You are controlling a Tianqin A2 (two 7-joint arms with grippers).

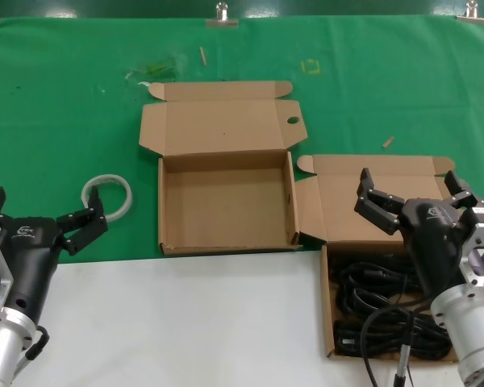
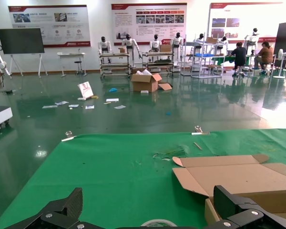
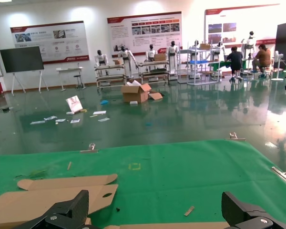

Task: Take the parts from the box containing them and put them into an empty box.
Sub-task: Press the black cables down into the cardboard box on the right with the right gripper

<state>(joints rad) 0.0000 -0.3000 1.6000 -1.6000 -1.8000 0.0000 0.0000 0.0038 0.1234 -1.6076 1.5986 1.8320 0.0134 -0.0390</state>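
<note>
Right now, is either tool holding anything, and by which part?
Nothing is held. The left tool is open beside the white ring; the right tool is open above the box of cables.

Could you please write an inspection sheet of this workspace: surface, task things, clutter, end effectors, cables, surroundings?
Surface: green cloth at the far side, clipped along its far edge; white table at the near side.
Job's things: empty box at centre, lid open; full box to its right, lid open, black cable bundles inside.
Clutter: white ring left of the empty box; small scraps on the far cloth.
End effectors: left end effector open, beside the ring, holding nothing; right end effector open, above the full box, holding nothing.
Cables: robot's own cable hangs by the right arm over the full box.
Surroundings: hall with boards, shelving, robots and seated people.
</note>
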